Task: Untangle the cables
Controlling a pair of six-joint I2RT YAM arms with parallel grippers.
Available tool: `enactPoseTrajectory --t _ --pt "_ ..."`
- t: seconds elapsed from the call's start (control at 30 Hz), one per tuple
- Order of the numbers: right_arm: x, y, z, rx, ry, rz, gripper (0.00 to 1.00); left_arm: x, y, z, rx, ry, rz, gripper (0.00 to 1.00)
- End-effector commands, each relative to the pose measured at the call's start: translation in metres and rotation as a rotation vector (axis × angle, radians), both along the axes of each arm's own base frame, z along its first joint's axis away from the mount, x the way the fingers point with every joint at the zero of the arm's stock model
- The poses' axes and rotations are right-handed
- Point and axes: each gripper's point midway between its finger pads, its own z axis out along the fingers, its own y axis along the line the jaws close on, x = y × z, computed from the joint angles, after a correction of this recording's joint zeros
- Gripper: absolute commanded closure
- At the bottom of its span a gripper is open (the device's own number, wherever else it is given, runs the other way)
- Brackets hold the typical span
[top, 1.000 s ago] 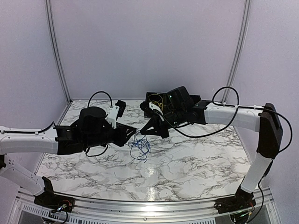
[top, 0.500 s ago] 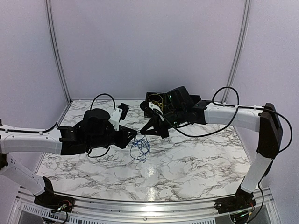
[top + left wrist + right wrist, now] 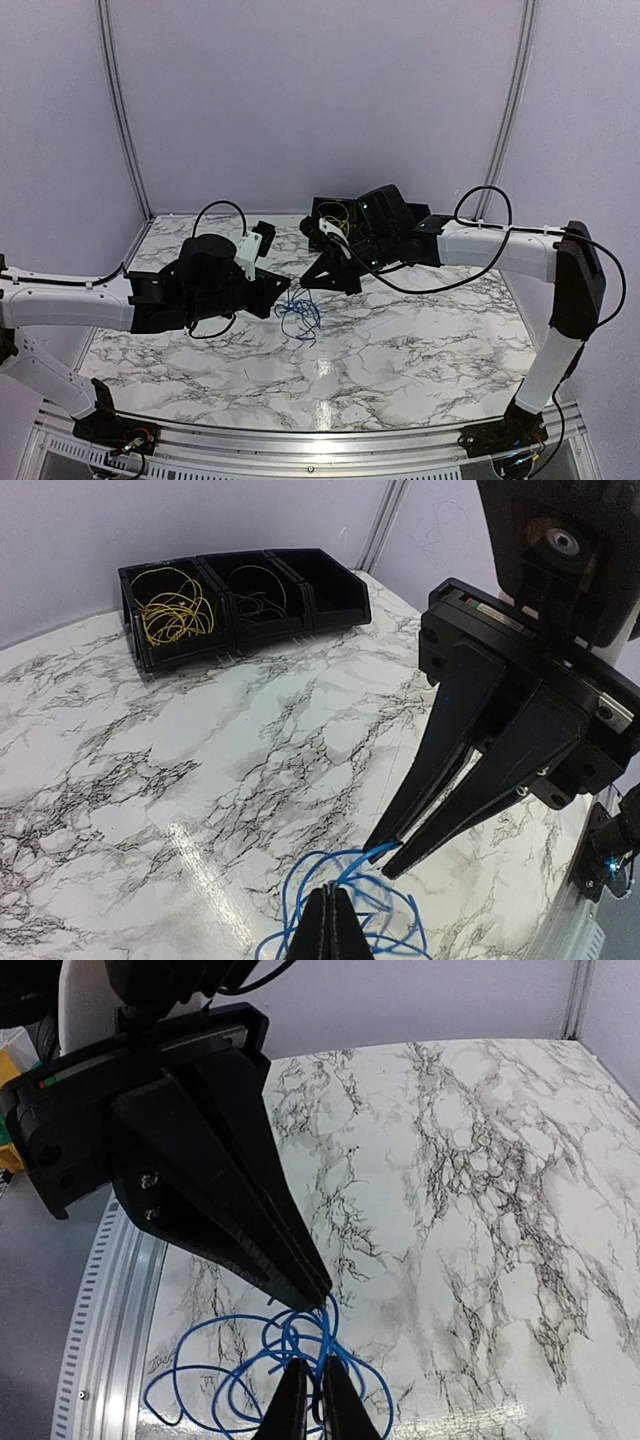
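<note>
The left claw [image 3: 335,922] is clamped on the blue cable [image 3: 300,318] at mid-bench [image 3: 400,350]. The right claw [image 3: 313,1400] stands slightly apart around one strand. The yellow cable [image 3: 172,605] lies in a bin [image 3: 180,656].

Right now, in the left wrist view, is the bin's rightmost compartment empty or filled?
Empty: nothing shows inside that compartment; yellow cable and black cable occupy the others.
</note>
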Motion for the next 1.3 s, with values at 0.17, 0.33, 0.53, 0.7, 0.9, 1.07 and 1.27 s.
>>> enactPoseTrajectory --t 0.17,0.33,0.53,0.7,0.9,1.07,1.27 --pt "-0.002 0.003 0.012 0.025 -0.020 -0.003 1.00 -0.001 0.006 0.014 -0.042 -0.050 0.012 1.00" --pt "-0.001 0.004 0.014 0.028 -0.013 -0.010 1.00 -0.004 0.004 0.007 -0.035 -0.034 -0.006 0.83" --pt "0.000 0.007 0.019 0.041 0.004 -0.012 1.00 0.002 -0.007 -0.005 -0.021 -0.015 -0.008 0.69" --pt "-0.003 0.006 0.030 0.069 0.027 -0.002 1.00 0.022 -0.005 -0.022 0.002 -0.022 0.100 0.75" --pt "-0.015 0.000 0.066 0.133 0.056 0.048 1.00 0.040 -0.005 -0.059 -0.041 -0.002 0.209 0.78" --pt "-0.009 -0.017 0.130 0.226 0.061 0.063 1.00 0.047 -0.011 -0.106 -0.043 0.052 0.244 0.83" --pt "0.010 -0.056 0.212 0.351 0.039 0.025 1.00 0.046 -0.004 -0.162 -0.002 0.131 0.285 0.86"
